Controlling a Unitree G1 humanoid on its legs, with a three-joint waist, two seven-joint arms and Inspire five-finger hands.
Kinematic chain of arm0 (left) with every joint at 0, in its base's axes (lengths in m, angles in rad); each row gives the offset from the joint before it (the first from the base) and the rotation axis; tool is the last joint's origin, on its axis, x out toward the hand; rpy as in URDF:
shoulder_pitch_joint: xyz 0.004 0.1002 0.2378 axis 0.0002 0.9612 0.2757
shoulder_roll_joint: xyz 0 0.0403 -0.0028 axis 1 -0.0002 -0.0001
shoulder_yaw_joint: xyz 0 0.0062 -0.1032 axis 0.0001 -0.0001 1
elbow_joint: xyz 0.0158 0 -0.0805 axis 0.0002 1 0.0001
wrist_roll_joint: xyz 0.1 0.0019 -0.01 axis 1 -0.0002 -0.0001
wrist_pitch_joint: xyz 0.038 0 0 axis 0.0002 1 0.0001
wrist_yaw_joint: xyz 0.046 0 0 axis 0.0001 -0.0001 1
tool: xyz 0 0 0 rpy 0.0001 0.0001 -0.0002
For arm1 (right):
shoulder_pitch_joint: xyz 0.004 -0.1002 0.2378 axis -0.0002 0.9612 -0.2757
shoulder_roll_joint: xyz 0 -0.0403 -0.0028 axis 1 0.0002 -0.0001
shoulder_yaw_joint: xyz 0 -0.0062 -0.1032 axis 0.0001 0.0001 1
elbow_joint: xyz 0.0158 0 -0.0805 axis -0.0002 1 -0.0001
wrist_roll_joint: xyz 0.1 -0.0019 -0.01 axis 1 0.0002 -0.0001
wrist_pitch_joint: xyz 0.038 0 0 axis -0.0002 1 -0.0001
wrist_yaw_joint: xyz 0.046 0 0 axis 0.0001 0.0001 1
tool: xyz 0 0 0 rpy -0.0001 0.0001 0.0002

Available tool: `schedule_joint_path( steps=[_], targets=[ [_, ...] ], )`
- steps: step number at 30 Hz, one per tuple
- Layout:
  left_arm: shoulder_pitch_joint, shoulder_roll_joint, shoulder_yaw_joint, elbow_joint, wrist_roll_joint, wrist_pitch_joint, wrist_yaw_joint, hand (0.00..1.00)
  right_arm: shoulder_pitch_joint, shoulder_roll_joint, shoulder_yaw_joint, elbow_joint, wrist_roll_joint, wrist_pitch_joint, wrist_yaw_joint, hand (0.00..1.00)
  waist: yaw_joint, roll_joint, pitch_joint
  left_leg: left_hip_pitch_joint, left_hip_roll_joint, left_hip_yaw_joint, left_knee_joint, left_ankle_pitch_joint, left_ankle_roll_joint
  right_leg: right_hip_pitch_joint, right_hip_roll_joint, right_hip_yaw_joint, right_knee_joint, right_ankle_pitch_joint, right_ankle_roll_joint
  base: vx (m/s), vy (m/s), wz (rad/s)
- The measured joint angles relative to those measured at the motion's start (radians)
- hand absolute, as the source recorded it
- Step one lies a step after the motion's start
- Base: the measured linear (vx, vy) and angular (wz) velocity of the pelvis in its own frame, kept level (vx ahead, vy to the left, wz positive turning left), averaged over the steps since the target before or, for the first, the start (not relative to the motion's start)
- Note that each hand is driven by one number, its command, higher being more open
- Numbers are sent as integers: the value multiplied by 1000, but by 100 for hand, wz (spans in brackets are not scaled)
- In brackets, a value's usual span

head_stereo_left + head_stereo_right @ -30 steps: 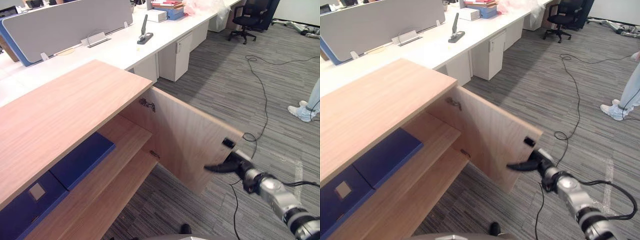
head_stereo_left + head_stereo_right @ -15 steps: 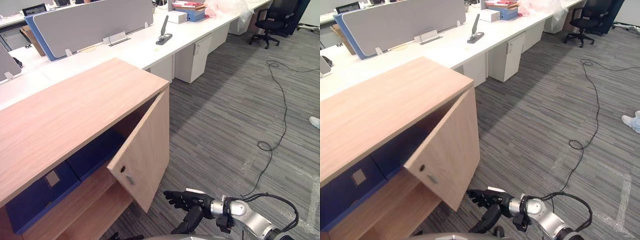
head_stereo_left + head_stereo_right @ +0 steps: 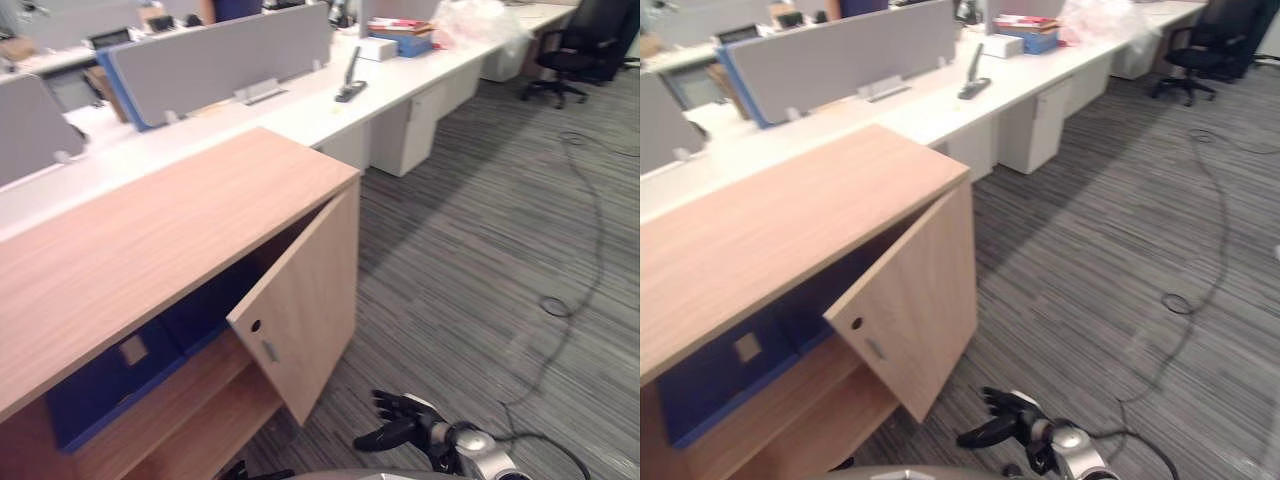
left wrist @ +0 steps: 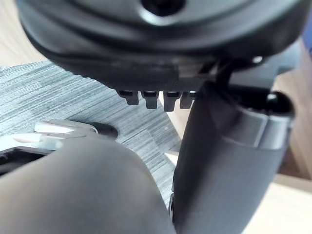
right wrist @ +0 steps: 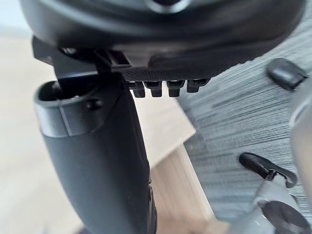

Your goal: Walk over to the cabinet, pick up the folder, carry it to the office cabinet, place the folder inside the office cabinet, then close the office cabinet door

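Note:
The wooden office cabinet [image 3: 150, 230] stands at the left, and its door [image 3: 305, 310] hangs partway open at an angle. Blue folders [image 3: 110, 385] lie on the upper shelf inside, partly hidden behind the door. My right hand [image 3: 405, 420] is low over the carpet, below and to the right of the door's free edge and apart from it. Its fingers are spread and hold nothing. In the right wrist view the right hand [image 5: 97, 146] shows its thumb with the door's wood beyond. My left hand [image 4: 219, 161] hangs relaxed with nothing in it.
White desks [image 3: 300, 105] with grey partitions [image 3: 215, 60] run behind the cabinet, with a white drawer unit [image 3: 415, 140] underneath. A black office chair [image 3: 575, 55] stands at the far right. Grey carpet [image 3: 480, 250] stretches to the right of the door.
The door has swung from wide open to partway shut. My right hand has left the door's edge and dropped low near the floor. The camera has shifted.

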Motion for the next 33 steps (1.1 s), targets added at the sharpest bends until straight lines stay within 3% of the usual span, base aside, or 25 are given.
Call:
schedule_joint_path(
  steps=[1, 2, 3, 4, 5, 6, 7, 8, 9, 10, 14, 15, 19, 21, 22, 23, 24, 25, 26, 27, 28, 29, 30, 31, 33],
  targets=[
    [-5, 0, 0, -1, -6, -1, 10, 100, -5, 4, -92, 123, 70, 3, -61, 100, -1, -4, 1, -1, -51, -65, 18, -6, 9, -18, -80, -39, 145, -77, 20, -27, 95, 111],
    [-5, -1, 0, -1, -6, -1, 14, 100, -7, 2, -108, 135, 80, 2, -70, 100, 0, -4, 1, -4, -60, -78, 20, -7, 11, -21, -94, -43, 168, -86, 22, -51, 75, 148],
    [-21, -4, 5, 3, -4, 3, 29, 100, -8, -1, -199, 149, 180, 5, -109, 100, -6, -1, 7, -20, -96, -157, 34, -9, 25, -42, -145, -13, 267, -107, 16, -59, 24, 162],
    [-46, -9, 9, 2, 6, 5, 42, 100, 3, -1, -217, 148, 237, 6, -155, 100, -7, -1, 14, -42, -125, -235, 65, -9, 31, -60, -159, 84, 351, -109, -1, -65, 25, 189],
    [-56, -9, 9, -2, 13, 5, 48, 100, 14, 5, -207, 147, 247, 7, -174, 100, -4, -4, 16, -48, -136, -271, 82, -10, 32, -66, -153, 157, 381, -115, -13, -38, -29, 182],
    [-62, -8, 13, -8, 15, 4, 61, 100, 24, 26, -187, 141, 264, 0, -197, 100, 11, -1, 14, -78, -153, -331, 122, -17, 26, -95, -114, 329, 439, -152, -25, -29, -130, 169],
    [-66, -3, 23, -10, 27, 8, 69, 100, 24, 41, -115, 140, 265, -1, -210, 100, 10, -22, 4, -121, -173, -394, 162, -24, 14, -90, -50, 505, 416, -190, 10, -26, -188, 167],
    [-67, 5, 23, -14, 41, 9, 72, 100, 22, 46, -64, 145, 264, -1, -213, 100, 11, -37, -5, -146, -190, -422, 179, -27, 10, -83, -33, 571, 389, -198, 26, -22, -254, 168],
    [-78, 17, 26, -16, 57, 10, 77, 100, 16, 54, 15, 164, 264, -2, -223, 100, 20, -74, -5, -177, -219, -457, 205, -33, 2, -45, -39, 640, 336, -263, 60, -17, -269, 130],
    [-84, 12, 47, -18, 65, 14, 80, 100, 11, 52, 55, 187, 265, -3, -232, 100, 42, -81, -1, -198, -219, -464, 219, -37, -14, -28, -54, 622, 292, -306, 102, -38, -251, 117],
    [-82, -7, 125, -26, 76, 16, 79, 100, 16, 53, 23, 204, 302, 0, -234, 100, 30, -78, 0, -265, -174, -427, 358, -86, -28, 3, -31, 456, 299, -321, 71, -82, -203, 115],
    [-79, -10, 164, -35, 75, 16, 79, 100, 15, 69, 24, 203, 301, 0, -234, 100, 46, -91, 6, -268, -163, -443, 344, -83, -57, 7, -14, 433, 298, -326, 65, -5, -96, 56],
    [-62, -19, 269, -40, 59, 17, 72, 100, 29, 106, -77, 193, 293, -3, -235, 100, 48, -115, 23, -284, -136, -520, 323, -66, -89, 49, 30, 352, 230, -304, 42, 39, -86, 52],
    [-62, -25, 294, -50, 50, 20, 66, 100, 37, 118, -147, 175, 286, -3, -235, 100, 45, -119, 40, -298, -136, -519, 335, -49, -85, 69, 34, 307, 221, -304, 35, 25, -90, 74],
    [-70, -24, 296, -57, 49, 20, 66, 100, 43, 127, -188, 157, 276, -4, -234, 100, 39, -128, 56, -317, -131, -472, 346, -26, -69, 89, 27, 260, 210, -302, 28, -22, -83, 108],
    [-82, -25, 300, -69, 49, 20, 66, 100, 48, 135, -226, 139, 255, -5, -235, 100, 43, -131, 78, -336, -99, -345, 339, 3, -28, 101, 21, 216, 203, -298, 21, -33, -54, 97],
    [-84, -26, 307, -74, 49, 19, 66, 100, 50, 137, -238, 131, 244, -4, -234, 100, 47, -140, 84, -353, -74, -253, 362, -8, -16, 99, 16, 197, 200, -294, 13, -18, -59, 83],
    [-80, -39, 336, -79, 43, 21, 70, 100, 52, 134, -259, 124, 226, -3, -235, 100, 44, -126, 84, -408, -1, -39, 531, -68, -9, 101, 21, 162, 196, -294, 9, 23, -39, 58],
    [-79, -41, 338, -78, 40, 22, 77, 100, 54, 134, -275, 117, 224, -4, -236, 100, 43, -122, 85, -412, 34, 50, 601, -101, 1, 108, 21, 146, 195, -294, 9, 78, -22, 78],
    [-79, -43, 337, -79, 33, 21, 82, 100, 59, 137, -310, 107, 224, -4, -237, 100, 40, -114, 89, -391, 98, 215, 677, -157, 29, 123, 15, 112, 196, -294, 9, 113, 32, 92],
    [-82, -45, 335, -80, 33, 20, 81, 100, 61, 142, -375, 100, 224, -3, -236, 100, 32, -93, 86, -375, 140, 360, 685, -187, 77, 127, 16, 73, 216, -298, 14, 126, 67, 117],
    [-88, -43, 331, -81, 34, 19, 79, 100, 63, 158, -458, 85, 224, -3, -238, 100, 26, -90, 96, -375, 146, 425, 670, -189, 93, 122, 12, 56, 242, -309, 18, 73, 69, 133],
    [-89, -39, 322, -78, 34, 12, 80, 100, 68, 181, -565, 81, 226, -5, -239, 100, 7, -95, 93, -365, 99, 428, 598, -190, 94, 113, -3, 56, 239, -323, 5, 63, 67, 153],
    [-99, -30, 314, -73, 32, 10, 79, 100, 66, 221, -679, 81, 231, -8, -241, 100, -9, -124, 84, -344, 15, 411, 477, -159, 119, 130, -30, 60, 188, -322, -1, 42, 45, 131],
    [-109, -29, 299, -46, 32, 9, 80, 100, 63, 238, -781, 89, 251, -9, -244, 100, -7, -135, 74, -302, -62, 393, 332, -81, 131, 162, -49, 58, 111, -269, 5, 47, 44, 85]
  ],
)
